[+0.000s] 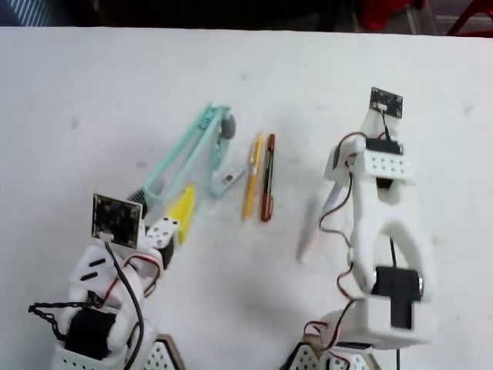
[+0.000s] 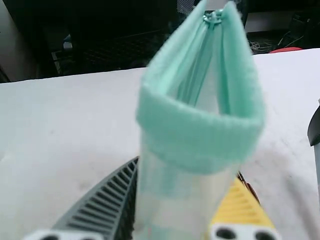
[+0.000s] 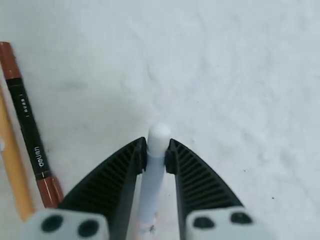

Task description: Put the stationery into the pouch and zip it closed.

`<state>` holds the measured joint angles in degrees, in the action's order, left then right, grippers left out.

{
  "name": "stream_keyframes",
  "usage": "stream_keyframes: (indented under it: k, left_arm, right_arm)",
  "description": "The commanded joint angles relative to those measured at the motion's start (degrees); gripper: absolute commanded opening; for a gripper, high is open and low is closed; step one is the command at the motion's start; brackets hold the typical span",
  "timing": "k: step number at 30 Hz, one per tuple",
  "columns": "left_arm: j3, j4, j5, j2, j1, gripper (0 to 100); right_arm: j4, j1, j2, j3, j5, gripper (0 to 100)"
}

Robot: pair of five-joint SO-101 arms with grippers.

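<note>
A mint-green and clear pouch (image 1: 189, 154) lies slantwise left of centre, and my left gripper (image 1: 163, 199) is shut on its near end. In the left wrist view the pouch (image 2: 200, 125) stands between the grey and yellow fingers (image 2: 240, 205), its mouth gaping, the zip pull (image 2: 212, 17) at the far end. My right gripper (image 3: 156, 145) is shut on a white pen (image 3: 156, 165) just above the table. That white pen (image 1: 308, 231) slants below the right gripper (image 1: 323, 204). A yellow pen (image 1: 253, 177) and a brown-capped black marker (image 1: 267, 177) lie side by side between the arms.
A grey object (image 1: 228, 127) sits at the pouch's far end and a small white piece (image 1: 229, 179) lies beside the yellow pen. The marker (image 3: 27, 135) and yellow pen (image 3: 12, 175) lie close beside the right gripper. White table (image 1: 92, 92) stretches far and left.
</note>
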<state>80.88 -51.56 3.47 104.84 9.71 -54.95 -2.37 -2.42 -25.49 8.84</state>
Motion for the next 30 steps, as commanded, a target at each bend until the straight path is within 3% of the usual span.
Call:
stream_keyframes:
  k: [1, 9, 21, 30]
  left_arm:
    - [0.09, 1.32, 0.44, -0.40, 0.31, 19]
    - [0.09, 1.32, 0.44, -0.40, 0.31, 19]
    - [0.00, 1.32, 0.44, -0.40, 0.31, 19]
    - [0.00, 1.32, 0.44, -0.40, 0.31, 19]
  right_arm:
    - [5.76, 1.98, -9.71, -6.07, -1.14, 1.6]
    - [17.19, 6.64, -29.76, -24.00, -6.77, 1.6]
    - [16.22, 9.80, -41.19, -26.20, -6.95, 1.6]
    - [7.08, 16.75, -56.84, -19.52, -14.42, 1.6]
